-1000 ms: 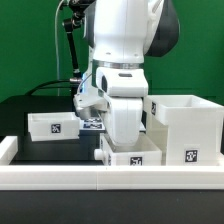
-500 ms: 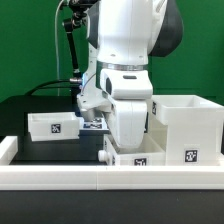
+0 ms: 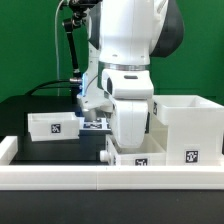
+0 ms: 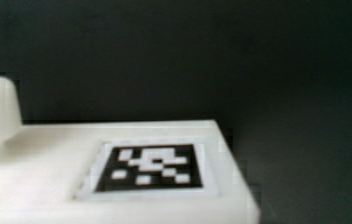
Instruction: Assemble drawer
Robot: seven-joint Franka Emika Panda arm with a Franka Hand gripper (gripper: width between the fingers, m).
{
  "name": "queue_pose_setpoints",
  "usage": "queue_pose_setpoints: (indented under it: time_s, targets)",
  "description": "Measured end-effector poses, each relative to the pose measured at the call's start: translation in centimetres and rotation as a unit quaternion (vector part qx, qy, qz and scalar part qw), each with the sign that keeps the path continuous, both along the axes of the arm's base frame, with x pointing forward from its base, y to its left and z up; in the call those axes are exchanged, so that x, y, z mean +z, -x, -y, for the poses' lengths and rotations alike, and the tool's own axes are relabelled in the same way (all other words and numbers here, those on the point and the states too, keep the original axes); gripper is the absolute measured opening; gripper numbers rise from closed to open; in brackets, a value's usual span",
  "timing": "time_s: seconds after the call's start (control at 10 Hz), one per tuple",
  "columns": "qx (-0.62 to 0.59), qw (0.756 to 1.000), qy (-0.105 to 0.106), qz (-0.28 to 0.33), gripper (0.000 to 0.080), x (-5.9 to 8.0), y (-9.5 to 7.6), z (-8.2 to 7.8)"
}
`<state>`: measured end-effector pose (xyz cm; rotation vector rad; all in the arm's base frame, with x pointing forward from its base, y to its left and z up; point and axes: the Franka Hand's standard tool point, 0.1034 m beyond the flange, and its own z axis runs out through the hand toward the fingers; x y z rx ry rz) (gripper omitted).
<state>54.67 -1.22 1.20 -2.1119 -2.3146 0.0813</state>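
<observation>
Where far tray (image 3: 40,122) faces camera — square tag (image 3: 57,127) (black-and-white pattern) — code illegible.

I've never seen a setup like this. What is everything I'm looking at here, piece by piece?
tall boxy shell: one, white, tagged, on the exterior view's right.
left tray: one, white, tagged, on the exterior view's left.
front tray: one, white, tagged, near the front, under the arm.
border rails: white, low, along the front and the left edge.
marker board: one, white with black tags, flat between the left tray and the arm.
table: one, black.
back wall: green.
cables: black, behind the arm.
robot arm: one, white, centre.
pincer: one, low at the front tray; tips hidden, open or shut cannot be told.
</observation>
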Motion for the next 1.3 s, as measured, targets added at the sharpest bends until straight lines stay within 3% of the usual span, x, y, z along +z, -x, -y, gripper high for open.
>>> queue_pose_setpoints:
  time_s: [1.3]
  targets:
    - [-0.034, 0.999, -0.003, 0.012, 0.0041, -0.2, -0.1, -1.5]
